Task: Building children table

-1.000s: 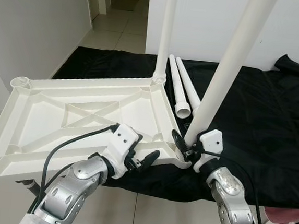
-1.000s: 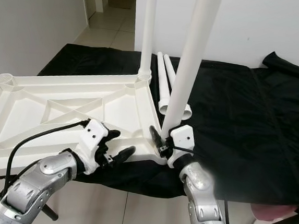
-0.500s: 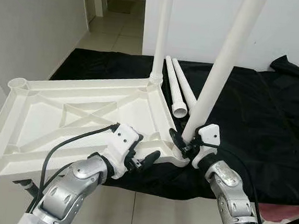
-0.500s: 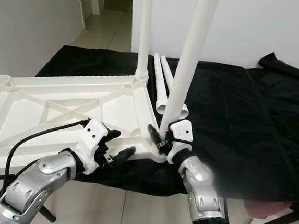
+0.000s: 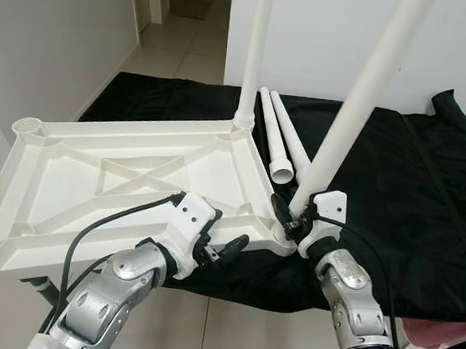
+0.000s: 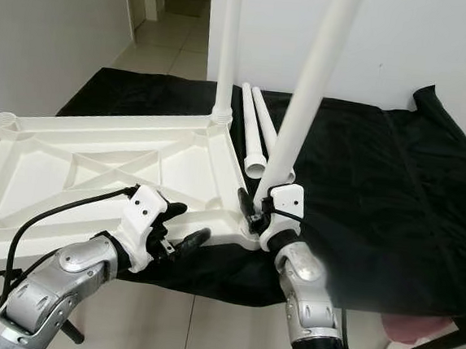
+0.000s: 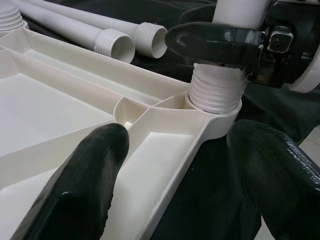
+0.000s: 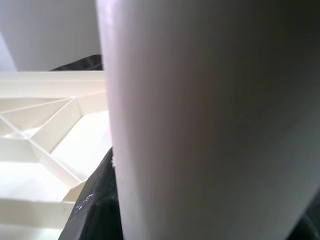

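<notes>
since a second ago the white leg (image 5: 348, 119) leans more to the right in its corner socket of the upturned table top (image 5: 94, 179). right end effector (image 5: 288, 220) stays clamped on it; left end effector (image 5: 215, 242), open, straddles the rim. threading continues, i judge.

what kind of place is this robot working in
Probably a home: a tiled floor runs off into a hallway past plain white walls, and a white plastic tabletop lies upside down on a black cloth with loose table legs beside it.

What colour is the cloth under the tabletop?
Black cloth, plain; clearest in the left eye view.
</notes>
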`<state>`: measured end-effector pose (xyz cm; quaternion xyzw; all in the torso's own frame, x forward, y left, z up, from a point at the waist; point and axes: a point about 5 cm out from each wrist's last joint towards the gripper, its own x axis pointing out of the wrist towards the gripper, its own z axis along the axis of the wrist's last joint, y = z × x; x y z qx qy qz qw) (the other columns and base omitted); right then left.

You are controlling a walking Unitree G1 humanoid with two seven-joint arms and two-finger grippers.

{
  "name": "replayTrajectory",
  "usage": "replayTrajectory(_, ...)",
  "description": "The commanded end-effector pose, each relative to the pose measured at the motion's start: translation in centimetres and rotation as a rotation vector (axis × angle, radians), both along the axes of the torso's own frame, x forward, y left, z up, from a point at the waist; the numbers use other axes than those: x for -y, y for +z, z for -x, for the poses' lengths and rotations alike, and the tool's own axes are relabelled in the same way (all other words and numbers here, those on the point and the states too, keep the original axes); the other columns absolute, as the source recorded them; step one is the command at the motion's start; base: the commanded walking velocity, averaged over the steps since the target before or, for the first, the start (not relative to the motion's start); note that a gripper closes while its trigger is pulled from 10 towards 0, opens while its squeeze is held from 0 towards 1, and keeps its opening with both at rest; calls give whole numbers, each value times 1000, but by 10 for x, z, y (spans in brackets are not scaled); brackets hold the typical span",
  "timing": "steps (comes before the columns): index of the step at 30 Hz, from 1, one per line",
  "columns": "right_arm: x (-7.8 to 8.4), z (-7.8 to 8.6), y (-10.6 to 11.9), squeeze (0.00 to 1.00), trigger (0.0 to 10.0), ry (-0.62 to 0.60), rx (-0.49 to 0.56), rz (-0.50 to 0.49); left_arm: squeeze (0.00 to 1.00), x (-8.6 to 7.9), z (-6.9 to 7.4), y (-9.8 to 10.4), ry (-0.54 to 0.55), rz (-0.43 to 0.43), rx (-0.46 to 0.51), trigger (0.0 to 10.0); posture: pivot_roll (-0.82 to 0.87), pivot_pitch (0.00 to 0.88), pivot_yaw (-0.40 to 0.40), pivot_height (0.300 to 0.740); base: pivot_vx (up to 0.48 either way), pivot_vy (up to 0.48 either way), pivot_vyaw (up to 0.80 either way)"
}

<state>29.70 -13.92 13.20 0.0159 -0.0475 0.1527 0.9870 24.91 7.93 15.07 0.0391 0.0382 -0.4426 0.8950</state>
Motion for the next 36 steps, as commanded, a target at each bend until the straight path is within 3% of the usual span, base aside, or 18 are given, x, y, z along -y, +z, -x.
replayTrajectory(1, 4, 8, -27, 0, 10000, -36, -115, 14, 0, -1, 1, 1, 2, -3, -3, 10000, 25, 53, 15, 740, 0, 0, 0)
replayTrajectory(5, -1, 11, -26, 0, 10000, 4, -84, 62, 0, -2, 1, 1, 4, -2, -4, 10000, 25, 53, 15, 740, 0, 0, 0)
replayTrajectory(14, -5, 5, -17, 0, 10000, -27, -86, 38, 0, -1, 0, 1, 3, 4, -6, 10000, 22, 47, 11, 740, 0, 0, 0)
replayTrajectory(18, -28, 5, -8, 0, 10000, -31, -93, -6, 0, 0, 1, 1, 6, 13, -10, 10000, 27, 54, 7, 740, 0, 0, 0)
replayTrajectory(21, -34, 5, -6, 0, 10000, -39, -99, -18, 0, 0, 1, 1, 9, 13, -11, 10000, 27, 54, 7, 740, 0, 0, 0)
replayTrajectory(24, -45, 3, -2, 0, 10000, -99, -111, -57, 0, 1, 0, 2, 12, 20, -10, 10000, 30, 53, 3, 740, 0, 0, 0)
replayTrajectory(26, -44, -1, -1, 0, 10000, -205, -147, -115, 0, 1, 0, 3, 14, 28, -12, 10000, 31, 51, 1, 740, 0, 0, 0)
replayTrajectory(30, -43, -2, 5, 0, 10000, -274, -129, -158, 0, 1, 1, 2, 13, 29, -14, 10000, 31, 51, 1, 740, 0, 0, 0)
replayTrajectory(36, -51, 2, 12, 0, 10000, -261, -83, -136, 0, 1, 2, 2, 15, 30, -18, 10000, 36, 53, -1, 740, 0, 0, 0)
